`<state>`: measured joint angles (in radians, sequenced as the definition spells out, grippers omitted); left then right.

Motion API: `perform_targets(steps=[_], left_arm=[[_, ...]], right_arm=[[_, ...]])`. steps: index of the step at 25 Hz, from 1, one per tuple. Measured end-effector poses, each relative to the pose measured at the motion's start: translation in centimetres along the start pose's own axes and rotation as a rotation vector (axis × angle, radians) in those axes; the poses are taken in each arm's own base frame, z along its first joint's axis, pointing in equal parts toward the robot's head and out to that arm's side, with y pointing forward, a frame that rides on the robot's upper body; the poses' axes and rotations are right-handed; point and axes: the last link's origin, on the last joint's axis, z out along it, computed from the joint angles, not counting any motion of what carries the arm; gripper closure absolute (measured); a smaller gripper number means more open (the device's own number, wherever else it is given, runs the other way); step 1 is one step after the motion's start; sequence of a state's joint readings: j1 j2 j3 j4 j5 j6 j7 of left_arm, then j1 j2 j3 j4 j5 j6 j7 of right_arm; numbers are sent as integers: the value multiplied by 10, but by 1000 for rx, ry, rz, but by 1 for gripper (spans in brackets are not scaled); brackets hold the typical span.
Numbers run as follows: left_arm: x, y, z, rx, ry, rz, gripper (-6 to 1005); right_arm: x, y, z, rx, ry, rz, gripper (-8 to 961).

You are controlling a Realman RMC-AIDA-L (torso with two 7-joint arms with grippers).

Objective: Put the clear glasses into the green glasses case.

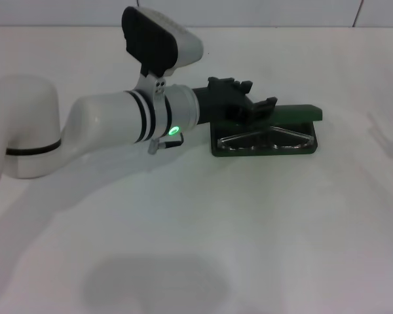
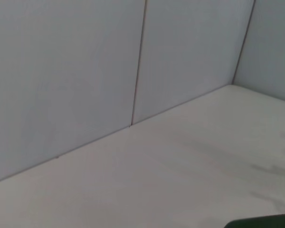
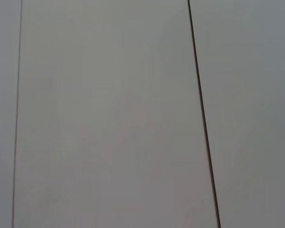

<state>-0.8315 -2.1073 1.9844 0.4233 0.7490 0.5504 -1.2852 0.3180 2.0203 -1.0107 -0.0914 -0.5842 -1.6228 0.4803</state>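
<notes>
The green glasses case (image 1: 221, 145) lies open on the white table, right of centre in the head view. The clear glasses (image 1: 268, 139) rest inside its lower half, showing as a faint outline against the dark lining. The lid (image 1: 300, 113) stands behind them, seen nearly edge-on. My left arm reaches across from the left, and its black left gripper (image 1: 259, 95) hovers over the case's back left corner, close to the lid, open with nothing between its fingers. A sliver of the green glasses case (image 2: 263, 222) shows in the left wrist view. The right gripper is out of view.
The white table (image 1: 203, 229) spreads out on all sides of the case. Grey wall panels (image 2: 85, 61) rise behind the table's far edge. The right wrist view holds only a plain panelled surface (image 3: 109, 118).
</notes>
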Motion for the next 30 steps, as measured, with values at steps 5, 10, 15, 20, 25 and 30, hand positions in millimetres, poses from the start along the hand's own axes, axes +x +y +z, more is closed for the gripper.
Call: perform_targets(steps=[5,10,15,20,25,30], left_arm=[[-6,-1,-3,7,-4,4,386],[-7,-1,-3,6,-6,6,386],[-8,-1,-3,7,-10,7,387],[-11,-3,-4,15,-21,21,387],[-15,-2,-4,14,-35,32,388],[-7,4,-8,-39,22,13,388]], right_arm=[[1,0,4,-2,4,0,208],[2,0,9,-4,11,0,209],[2,0,12,-7,10,0,209],[2,1,13,-10,8,1,209],[2,2,16,-14,6,2,208],[1,2,16,-22,2,2,208]])
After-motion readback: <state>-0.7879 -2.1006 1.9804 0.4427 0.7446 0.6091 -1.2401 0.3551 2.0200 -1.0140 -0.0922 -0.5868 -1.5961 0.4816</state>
